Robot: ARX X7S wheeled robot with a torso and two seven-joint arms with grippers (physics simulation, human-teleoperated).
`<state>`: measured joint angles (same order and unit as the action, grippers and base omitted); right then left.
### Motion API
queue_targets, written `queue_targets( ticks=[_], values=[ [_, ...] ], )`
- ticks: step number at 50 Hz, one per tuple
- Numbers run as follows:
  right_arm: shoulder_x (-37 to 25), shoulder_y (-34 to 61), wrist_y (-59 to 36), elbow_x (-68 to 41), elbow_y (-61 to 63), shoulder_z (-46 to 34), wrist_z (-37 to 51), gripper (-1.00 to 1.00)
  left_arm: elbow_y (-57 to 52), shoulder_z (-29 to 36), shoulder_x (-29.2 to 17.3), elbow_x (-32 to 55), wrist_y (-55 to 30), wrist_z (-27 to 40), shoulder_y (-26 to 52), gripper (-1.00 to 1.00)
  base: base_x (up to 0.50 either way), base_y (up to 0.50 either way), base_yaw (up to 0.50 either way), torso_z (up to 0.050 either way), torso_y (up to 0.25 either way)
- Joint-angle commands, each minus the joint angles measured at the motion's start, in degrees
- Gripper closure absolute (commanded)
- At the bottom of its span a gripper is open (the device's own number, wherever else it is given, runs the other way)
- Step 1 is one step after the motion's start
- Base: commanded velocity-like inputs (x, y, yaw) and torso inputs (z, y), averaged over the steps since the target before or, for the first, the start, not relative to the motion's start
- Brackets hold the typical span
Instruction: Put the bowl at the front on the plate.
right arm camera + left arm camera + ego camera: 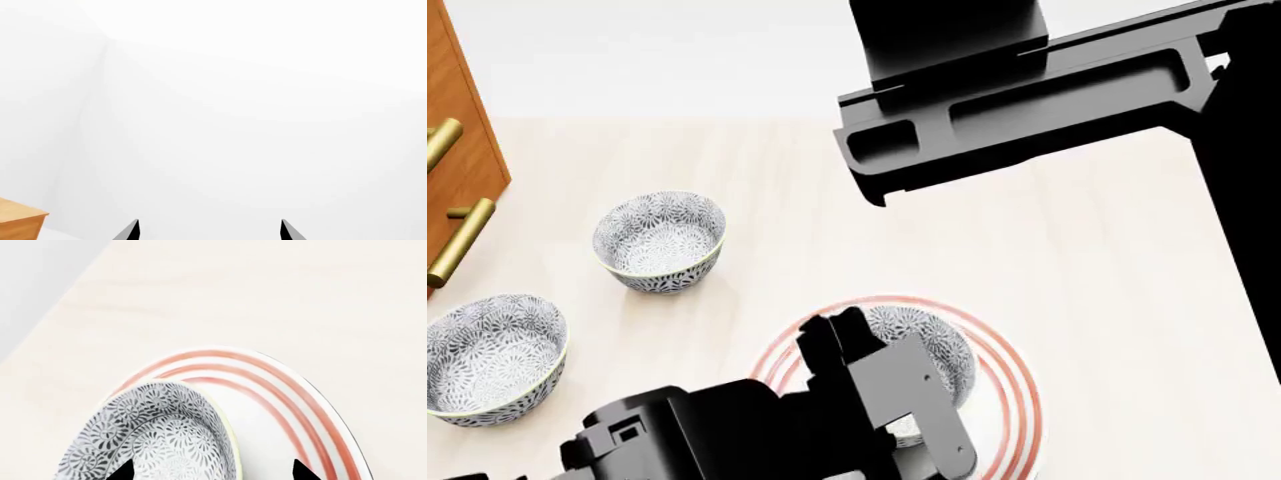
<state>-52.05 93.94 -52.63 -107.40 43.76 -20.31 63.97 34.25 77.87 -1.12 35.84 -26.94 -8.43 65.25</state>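
Observation:
The bowl (153,430), white with a grey-blue floral pattern, rests on the plate (267,385), a white plate with two red rings. In the head view the bowl (941,345) sits toward the far side of the plate (1014,395), partly covered by my left arm. My left gripper (213,471) is open and straddles the bowl's rim, one fingertip over the inside and the other over the bare plate. My right gripper (209,230) is open and empty, held high and facing a white wall.
Two more patterned bowls (661,240) (494,355) stand on the pale wooden table (827,200) to the left. A wooden cabinet (461,130) with brass handles is at the far left. My right arm (1028,90) spans the upper part of the head view.

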Motion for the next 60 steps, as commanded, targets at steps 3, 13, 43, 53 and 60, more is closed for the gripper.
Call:
queue_targets(
  ticks=[3,13,43,53,60],
  values=[
    [-0.07,-0.11,0.19,0.10,0.08,-0.03,-0.04,-1.00,-0.27,-0.23,-0.26,0.20,0.90,1.37,0.44,-1.00,0.00,0.00,0.00,0.000,0.000],
    [-0.54,-0.07,0.51,-0.31,0.32,0.17,0.35,-1.00,-3.50,-1.29,-1.77,2.19,0.63,0.83,0.54,-1.00,0.00,0.00,0.00,0.000,0.000],
    [-0.64,-0.09,0.82,0.05,0.51,0.05,0.43,-1.00,-8.68,-7.21,-5.73,9.11,-0.47,0.07,1.76,-1.00,0.00,0.00,0.00,0.000,0.000],
    [-0.56,-0.53,1.03,0.52,0.63,0.06,0.31,-1.00,-8.67,-9.57,-7.10,11.10,0.20,-0.10,1.92,-1.00,0.00,0.00,0.00,0.000,0.000],
    [-0.70,-0.82,1.25,0.53,0.91,0.15,0.33,-1.00,-8.83,-10.39,-7.67,11.80,0.20,0.15,2.11,-1.00,0.00,0.00,0.00,0.000,0.000]
  ],
)
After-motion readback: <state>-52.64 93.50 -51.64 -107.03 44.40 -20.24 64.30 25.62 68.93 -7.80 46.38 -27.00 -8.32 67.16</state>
